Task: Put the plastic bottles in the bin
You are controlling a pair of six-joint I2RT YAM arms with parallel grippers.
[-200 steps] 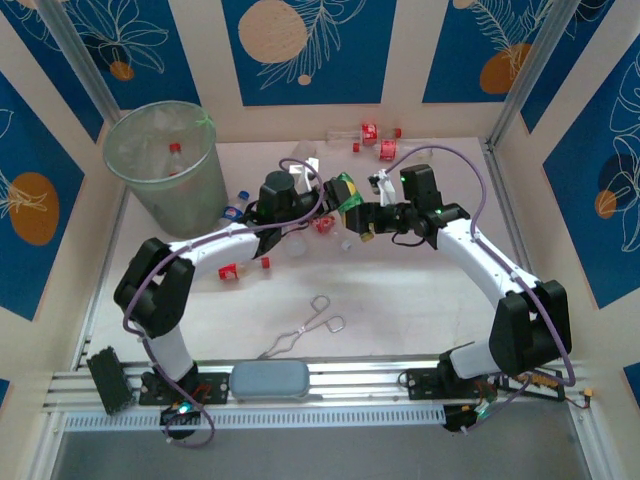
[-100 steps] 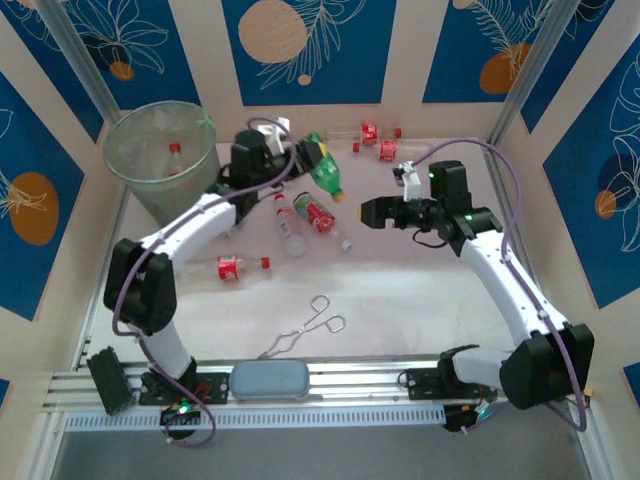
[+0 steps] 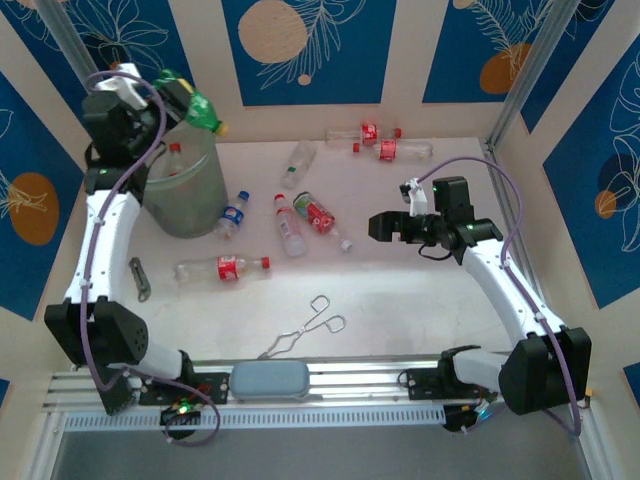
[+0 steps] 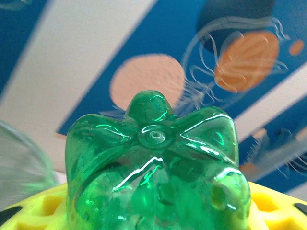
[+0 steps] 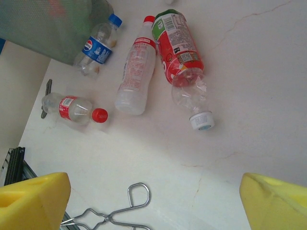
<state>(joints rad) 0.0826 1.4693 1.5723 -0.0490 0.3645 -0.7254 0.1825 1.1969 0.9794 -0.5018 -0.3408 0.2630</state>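
Left gripper is up high at the far left corner, clenched on the clear green plastic bottle, and the left wrist view stares straight at the bottle's lobed base, wedged between the yellow fingers, so the hold looks firm. The worry is placement: from above, the bottle seems to hang over the far right rim of the round translucent grey-green plastic bin rather than over its middle. Let go here and it could clip the rim and tumble back onto the pale table. Right gripper hovers over the table, jaws spread and empty, looking down on the leftovers. The red-and-green-labelled clear bottle lies with its base just beside the red cap of the plain clear bottle, so closing on one could nudge the other and send it rolling. The blue-labelled clear bottle lies close to the bin's foot, a tight spot where fingers might shove the bin. And the metal tongs lie near enough to catch a low pass
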